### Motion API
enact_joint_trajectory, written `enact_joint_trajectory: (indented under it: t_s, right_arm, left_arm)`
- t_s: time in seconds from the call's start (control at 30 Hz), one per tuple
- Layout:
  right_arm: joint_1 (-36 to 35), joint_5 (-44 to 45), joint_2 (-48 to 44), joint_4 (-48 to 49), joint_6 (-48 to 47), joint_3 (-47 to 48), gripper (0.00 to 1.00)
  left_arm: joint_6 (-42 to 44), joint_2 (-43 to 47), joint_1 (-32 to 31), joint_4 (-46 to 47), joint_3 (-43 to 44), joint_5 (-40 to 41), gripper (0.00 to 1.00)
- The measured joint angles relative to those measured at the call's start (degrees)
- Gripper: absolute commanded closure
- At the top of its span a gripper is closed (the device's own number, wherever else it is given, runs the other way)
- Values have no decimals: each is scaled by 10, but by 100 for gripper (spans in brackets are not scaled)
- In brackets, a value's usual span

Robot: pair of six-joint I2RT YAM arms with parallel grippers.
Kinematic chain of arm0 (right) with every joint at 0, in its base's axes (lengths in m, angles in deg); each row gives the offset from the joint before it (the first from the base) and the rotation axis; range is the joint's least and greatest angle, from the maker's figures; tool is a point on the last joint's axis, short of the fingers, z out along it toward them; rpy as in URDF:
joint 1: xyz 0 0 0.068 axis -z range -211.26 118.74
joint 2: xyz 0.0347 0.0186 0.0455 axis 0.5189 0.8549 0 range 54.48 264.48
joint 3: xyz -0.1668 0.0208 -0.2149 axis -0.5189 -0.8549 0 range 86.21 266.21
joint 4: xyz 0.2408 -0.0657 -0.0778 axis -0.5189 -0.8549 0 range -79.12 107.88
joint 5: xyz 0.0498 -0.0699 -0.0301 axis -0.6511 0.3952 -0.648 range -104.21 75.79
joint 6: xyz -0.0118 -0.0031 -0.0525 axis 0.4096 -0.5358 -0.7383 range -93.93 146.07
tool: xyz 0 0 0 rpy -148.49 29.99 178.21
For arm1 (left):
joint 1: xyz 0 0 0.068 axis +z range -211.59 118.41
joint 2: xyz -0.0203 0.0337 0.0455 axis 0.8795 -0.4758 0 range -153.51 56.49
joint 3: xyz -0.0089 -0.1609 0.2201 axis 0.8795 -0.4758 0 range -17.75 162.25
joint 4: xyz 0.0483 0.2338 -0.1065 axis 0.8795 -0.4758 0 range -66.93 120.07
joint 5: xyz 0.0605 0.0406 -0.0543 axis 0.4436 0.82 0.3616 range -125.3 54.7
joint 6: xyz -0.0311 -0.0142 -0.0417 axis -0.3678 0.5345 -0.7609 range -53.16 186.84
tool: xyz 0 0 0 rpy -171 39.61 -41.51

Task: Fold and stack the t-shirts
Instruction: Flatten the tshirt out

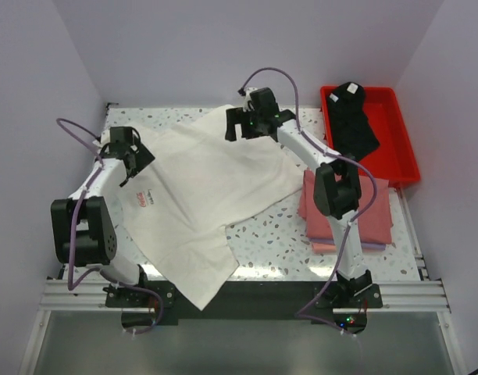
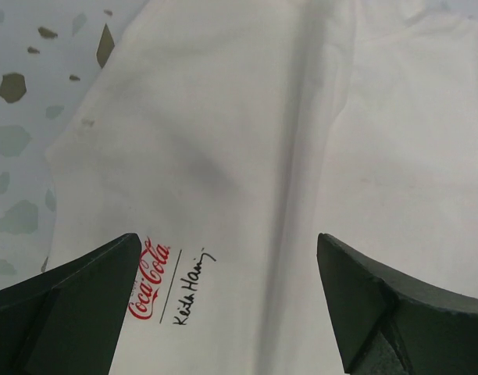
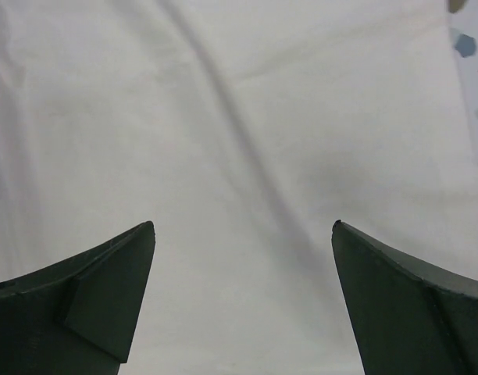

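The white t-shirt [image 1: 200,187] lies spread across the table, its lower part hanging over the front edge. A small red Coca-Cola mark [image 2: 149,280] shows near its left side. My left gripper [image 1: 137,160] is open above the shirt's left edge, beside that mark [image 2: 227,258]. My right gripper [image 1: 237,125] is open above the shirt's far right part [image 3: 243,234]. The pink folded t-shirts [image 1: 376,215] lie stacked at the right. The black t-shirt [image 1: 354,117] lies in the red tray.
The red plastic tray [image 1: 401,129] stands at the back right. The speckled table [image 1: 278,234] shows between the white shirt and the pink stack. Lilac walls close in the table on three sides.
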Motion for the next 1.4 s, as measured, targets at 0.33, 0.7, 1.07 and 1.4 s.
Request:
enact_joint_trajectory:
  t_s: [0.33, 0.7, 1.07, 1.4]
  right_arm:
    - [69, 18, 76, -17, -20, -34, 1]
    - [50, -7, -106, 73, 25, -341, 1]
    - [-113, 17, -306, 111, 134, -602, 1]
    - [-66, 126, -277, -5, 109, -424, 1]
  left_arm:
    - [-3, -115, 0, 17, -4, -18, 0]
    - [32, -293, 44, -3, 220, -6, 0]
    - [81, -318, 50, -12, 265, -46, 0]
    - [107, -300, 50, -15, 258, -82, 0]
